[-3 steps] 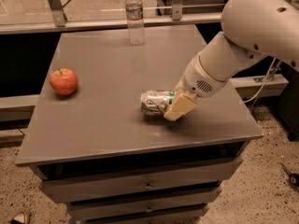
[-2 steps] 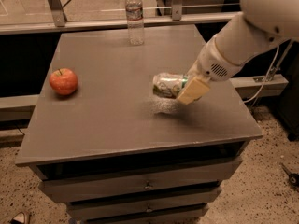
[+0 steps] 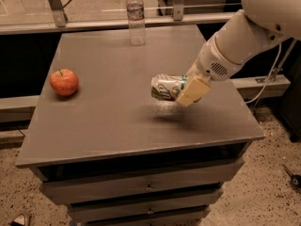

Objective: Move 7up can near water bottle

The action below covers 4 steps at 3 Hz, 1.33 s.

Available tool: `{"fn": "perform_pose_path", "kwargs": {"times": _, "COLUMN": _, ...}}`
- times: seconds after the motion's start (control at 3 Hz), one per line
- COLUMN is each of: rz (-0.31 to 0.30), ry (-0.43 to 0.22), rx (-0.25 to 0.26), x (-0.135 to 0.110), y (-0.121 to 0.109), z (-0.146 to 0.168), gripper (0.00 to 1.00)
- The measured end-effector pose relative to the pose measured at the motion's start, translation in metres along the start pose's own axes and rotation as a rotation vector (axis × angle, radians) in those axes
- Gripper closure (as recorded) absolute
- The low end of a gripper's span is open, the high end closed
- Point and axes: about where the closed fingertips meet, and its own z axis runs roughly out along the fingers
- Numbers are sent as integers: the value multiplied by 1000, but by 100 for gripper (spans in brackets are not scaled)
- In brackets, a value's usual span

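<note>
The 7up can (image 3: 165,87), whitish-silver with green lettering, lies on its side in my gripper (image 3: 184,89) and hangs a little above the grey table top (image 3: 108,121), right of centre. The gripper is shut on the can's right end; one tan finger (image 3: 194,92) shows in front of it. The white arm comes in from the upper right. The water bottle (image 3: 135,17), clear with a white cap, stands upright at the table's far edge, well behind and left of the can.
A red-orange apple (image 3: 64,82) sits near the table's left edge. Drawers (image 3: 146,188) run below the table's front edge. A rail and glass panel stand behind the table. Speckled floor lies on both sides.
The gripper has lifted the can off the table top and carried it up and toward the far side. The apple and bottle have not moved.
</note>
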Motion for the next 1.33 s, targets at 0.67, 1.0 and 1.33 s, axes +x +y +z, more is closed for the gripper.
{"fn": "perform_pose_path", "kwargs": {"times": 0.67, "rz": -5, "ry": -122, "rx": 85, "x": -12, "y": -68, "z": 36, "gripper": 100}}
{"fn": "perform_pose_path", "kwargs": {"times": 1.0, "rz": -32, "ry": -146, "rx": 99, "x": -26, "y": -133, "z": 77, "gripper": 100}}
{"fn": "perform_pose_path", "kwargs": {"times": 1.33, "rz": -52, "ry": -160, "rx": 108, "x": -43, "y": -177, "z": 98, "gripper": 100}}
